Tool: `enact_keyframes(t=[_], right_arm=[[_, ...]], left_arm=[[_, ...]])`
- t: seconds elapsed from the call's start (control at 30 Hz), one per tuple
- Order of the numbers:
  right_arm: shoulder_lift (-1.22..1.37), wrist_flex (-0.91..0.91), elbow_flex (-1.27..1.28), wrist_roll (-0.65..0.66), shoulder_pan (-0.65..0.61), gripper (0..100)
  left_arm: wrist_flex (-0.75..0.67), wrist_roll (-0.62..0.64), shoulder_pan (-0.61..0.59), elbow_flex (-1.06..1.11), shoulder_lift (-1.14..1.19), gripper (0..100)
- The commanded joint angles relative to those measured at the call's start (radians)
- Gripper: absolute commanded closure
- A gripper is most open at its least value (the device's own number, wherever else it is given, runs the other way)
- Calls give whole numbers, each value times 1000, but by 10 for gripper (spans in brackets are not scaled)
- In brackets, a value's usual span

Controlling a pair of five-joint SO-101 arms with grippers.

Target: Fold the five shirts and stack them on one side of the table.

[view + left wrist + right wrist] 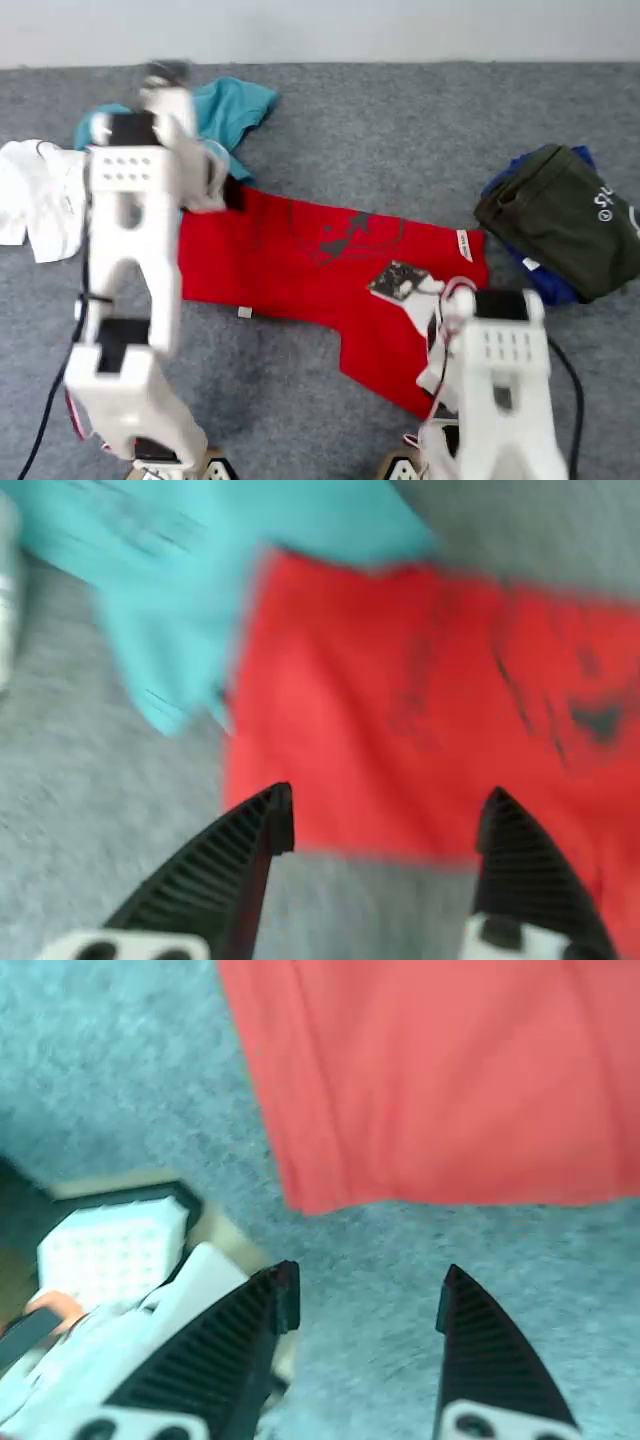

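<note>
Print is seen, dark, on the red shirt (290, 265), spread across centre frame and met at upper left by the teal shirt (235, 105). Left gripper (388, 795) is held wide and right gripper (367, 1268) part open, nothing gripped.

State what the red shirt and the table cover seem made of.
Red shirt: likely soft knit cotton, matte; it lies limp with folds. Table cover: probably grey felt or short-pile carpet, matte; its surface looks fuzzy and speckled.
</note>
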Motion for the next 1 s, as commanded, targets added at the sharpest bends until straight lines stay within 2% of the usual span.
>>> enact_keyframes(t=[0.0,0.13,0.27,0.43,0.6,0.77,0.97], right_arm=[[-277,-54,97,15,12,765],[-318,-88,118,8,12,763],[-150,-153,112,-118,70,763],[143,-317,32,-252,186,763],[343,-349,-315,-328,206,764],[522,-346,-635,-342,206,764],[845,-446,-832,-344,206,764]], left_arm=[[18,-84,146,309,-249,724],[-43,-190,305,567,-347,724],[-178,-204,408,730,-324,725],[-267,-203,422,748,-253,725],[-265,-206,420,748,-195,725],[-264,-207,423,754,-173,725],[-250,-209,423,754,-173,725]])
